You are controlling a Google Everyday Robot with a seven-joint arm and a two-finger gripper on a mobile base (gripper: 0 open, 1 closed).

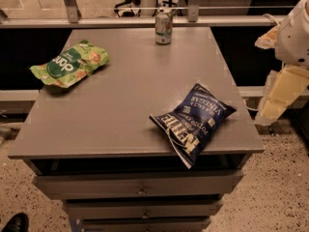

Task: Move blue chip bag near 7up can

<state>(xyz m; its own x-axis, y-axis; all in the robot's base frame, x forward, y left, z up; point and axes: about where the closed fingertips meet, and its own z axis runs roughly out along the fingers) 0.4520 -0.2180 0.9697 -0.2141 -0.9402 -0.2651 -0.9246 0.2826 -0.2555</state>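
**A:** Blue chip bag (195, 122) first. Where is it on the bench (140, 86)?

**B:** By the front right corner, lying flat, with one corner poking out past the front edge. Its long axis runs slantwise, from the front edge back toward the right edge.

**A:** And the claw (279, 98)?

**B:** Off the bench altogether. It hangs beyond the right edge, roughly level with the bag and apart from it. It is open, and I see nothing in its hold. The bag lies inboard of it, just across the right edge, so I judge the reach must go sideways over that edge.

**A:** What else is on there?

**B:** The green snack bag (70, 64) is by the left edge, well apart. The 7up can (163, 27) stands upright at the far edge, about the middle. So the carry would run from the front right corner back toward the far edge.
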